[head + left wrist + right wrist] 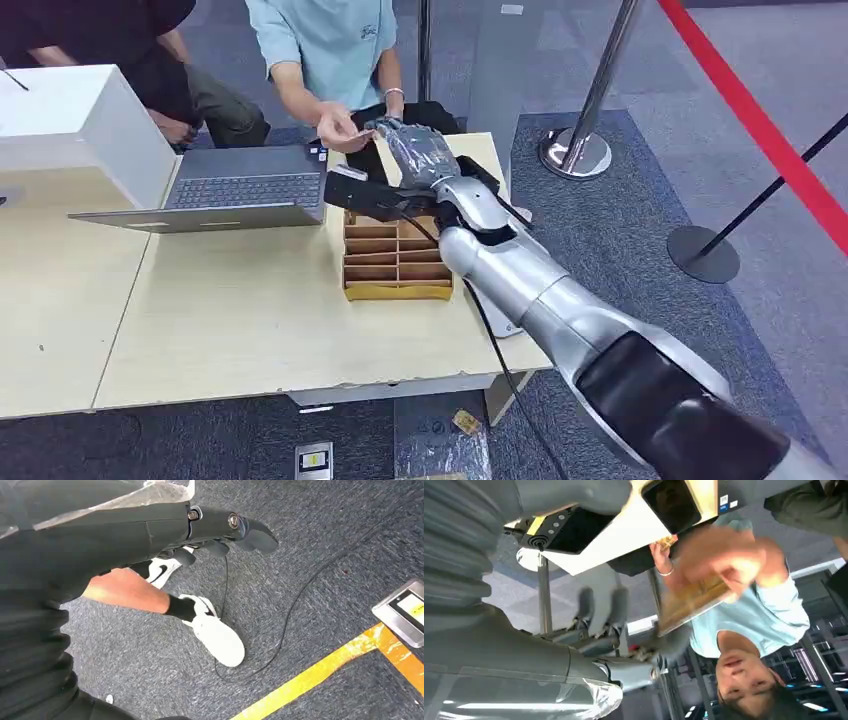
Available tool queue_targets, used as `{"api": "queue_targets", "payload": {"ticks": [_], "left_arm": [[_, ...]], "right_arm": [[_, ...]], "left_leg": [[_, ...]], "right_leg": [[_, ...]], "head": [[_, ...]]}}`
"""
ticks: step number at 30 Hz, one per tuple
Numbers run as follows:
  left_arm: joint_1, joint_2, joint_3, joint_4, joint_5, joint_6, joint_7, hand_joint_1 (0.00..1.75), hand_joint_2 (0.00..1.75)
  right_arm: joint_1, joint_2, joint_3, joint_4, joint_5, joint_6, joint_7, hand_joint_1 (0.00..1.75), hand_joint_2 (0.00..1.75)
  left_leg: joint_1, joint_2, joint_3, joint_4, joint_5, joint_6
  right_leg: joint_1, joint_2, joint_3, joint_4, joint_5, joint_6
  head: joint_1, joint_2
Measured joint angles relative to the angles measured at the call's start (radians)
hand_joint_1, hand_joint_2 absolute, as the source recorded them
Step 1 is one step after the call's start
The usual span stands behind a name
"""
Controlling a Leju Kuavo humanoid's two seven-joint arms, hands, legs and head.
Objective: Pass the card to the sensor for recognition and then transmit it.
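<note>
A brownish card (691, 602) is blurred in the right wrist view, pinched in a person's hand (724, 560). My right hand (412, 148) reaches over the far table edge toward that person's hand (342, 127). Its fingers (600, 607) are spread and stand apart from the card; the card's near end lies close to my fingertips. The black sensor (362, 190) sits on the table just beneath my right wrist. My left hand (227, 527) hangs by the floor, its fingers loose and holding nothing.
A cardboard box with dividers (396, 262) lies under my right forearm. An open laptop (240, 190) and a white box (85, 120) stand to the left. Two people are behind the table. Stanchions (578, 150) with red tape stand to the right. A cable (280, 640) runs over the carpet.
</note>
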Motion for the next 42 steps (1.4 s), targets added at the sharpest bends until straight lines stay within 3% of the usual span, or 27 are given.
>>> {"api": "queue_targets", "payload": {"ticks": [9, 19, 24, 25, 28, 29, 41, 42], "left_arm": [[0.001, 0.0, 0.0, 0.0, 0.005, 0.006, -0.015, 0.0, 1.75], [0.018, 0.003, 0.0, 0.0, 0.011, 0.019, -0.016, 0.0, 1.75], [-0.002, 0.014, 0.002, 0.0, 0.021, 0.043, -0.023, 0.0, 1.75], [-0.009, 0.016, 0.002, 0.0, 0.021, 0.049, -0.024, 0.0, 1.75], [-0.031, 0.018, 0.004, 0.0, 0.019, 0.055, -0.029, 0.0, 1.75], [-0.037, 0.019, 0.004, 0.0, 0.017, 0.055, -0.03, 0.0, 1.75], [-0.065, 0.05, 0.008, 0.0, -0.004, 0.046, 0.024, 0.0, 1.75], [-0.065, 0.051, 0.009, 0.0, -0.004, 0.045, 0.024, 0.0, 1.75]], "right_arm": [[-0.006, -0.003, 0.013, 0.019, -0.001, -0.011, 0.01, 0.0, 1.75], [0.027, -0.119, -0.015, -0.129, -0.024, -0.043, 0.102, 0.0, 1.75], [0.043, -0.15, -0.032, -0.198, -0.01, -0.055, 0.118, 0.0, 1.75], [0.043, -0.153, -0.033, -0.205, -0.01, -0.058, 0.118, 0.0, 0.0], [0.042, -0.155, -0.038, -0.224, -0.01, -0.058, 0.118, 0.0, 0.0], [0.04, -0.155, -0.038, -0.228, -0.008, -0.056, 0.118, 0.0, 1.75], [0.031, -0.14, -0.026, -0.264, 0.016, -0.01, 0.118, 0.0, 1.75], [0.032, -0.14, -0.023, -0.268, 0.024, -0.004, 0.118, 0.12, 1.75]], "left_leg": [[0.0, 0.0, 0.001, 0.0, 0.0, 0.0], [0.0, 0.0, 0.001, 0.001, 0.0, 0.0], [0.0, 0.0, 0.002, 0.001, 0.0, 0.0], [0.0, 0.0, 0.002, 0.0, 0.0, 0.0], [0.0, 0.0, 0.001, 0.0, 0.0, -0.001], [0.0, 0.0, 0.001, 0.0, 0.001, -0.001], [0.0, 0.0, 0.001, 0.0, 0.0, -0.001], [0.0, 0.0, 0.001, 0.0, 0.0, -0.001]], "right_leg": [[0.0, 0.0, 0.0, 0.0, 0.0, 0.0], [0.0, 0.0, 0.0, -0.001, 0.0, 0.0], [0.0, 0.0, 0.0, 0.0, 0.0, 0.0], [0.0, 0.0, 0.0, 0.0, 0.0, 0.0], [0.0, 0.0, 0.0, 0.001, 0.0, 0.0], [0.0, 0.0, 0.0, 0.001, 0.0, 0.0], [0.0, 0.0, 0.0, 0.001, 0.0, 0.0], [0.0, 0.0, 0.0, 0.001, 0.0, 0.0]], "head": [[0.0, 0.0], [0.0, 0.0], [0.0, 0.0], [0.0, 0.0], [0.0, 0.0], [0.0, 0.0], [0.0, 0.0], [0.0, 0.0]]}}
